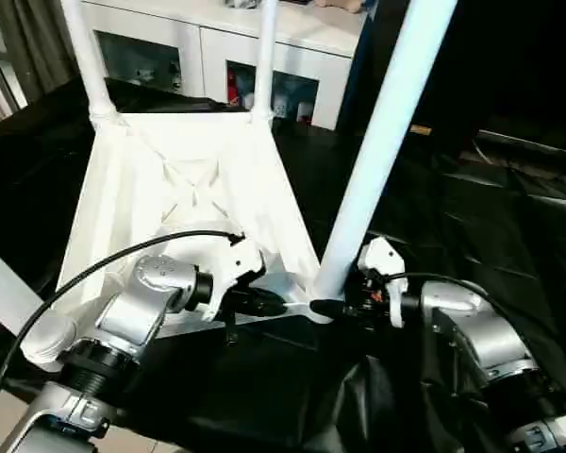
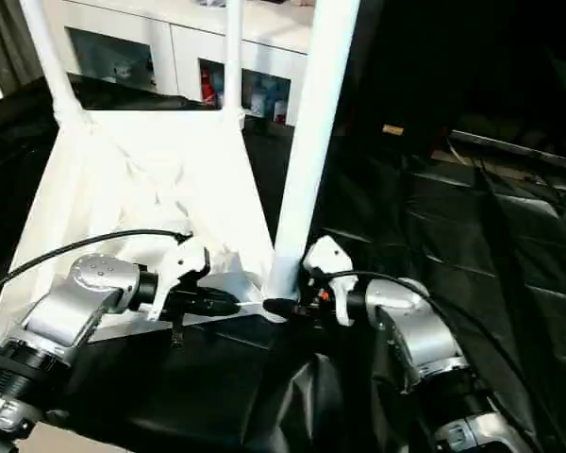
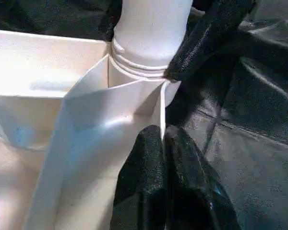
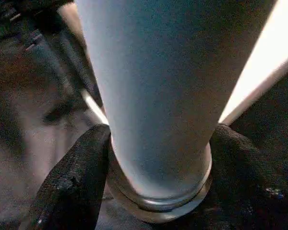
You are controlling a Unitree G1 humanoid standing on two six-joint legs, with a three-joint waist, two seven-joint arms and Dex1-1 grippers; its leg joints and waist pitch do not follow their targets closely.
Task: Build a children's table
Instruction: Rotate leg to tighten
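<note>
The white table top (image 1: pixel 189 189) lies upside down on a black sheet, ribbed side up. Three legs stand in its corner sockets: two at the far corners (image 1: pixel 85 57) (image 1: pixel 264 57) and a thick one at the near right corner (image 1: pixel 377 142). A fourth leg (image 1: pixel 5 293) shows at the near left. My left gripper (image 1: pixel 269 304) is shut on the top's thin rim (image 3: pixel 161 110) right beside the near right socket. My right gripper (image 1: pixel 325 308) is shut on the base of that leg (image 4: pixel 153 96), one finger (image 4: pixel 77 182) on each side just above the socket collar.
A white cabinet with glass doors (image 1: pixel 208 47) stands behind the table top. Crumpled black sheet (image 1: pixel 472 217) covers the floor to the right and front. A black cable (image 1: pixel 94 269) arcs over my left forearm.
</note>
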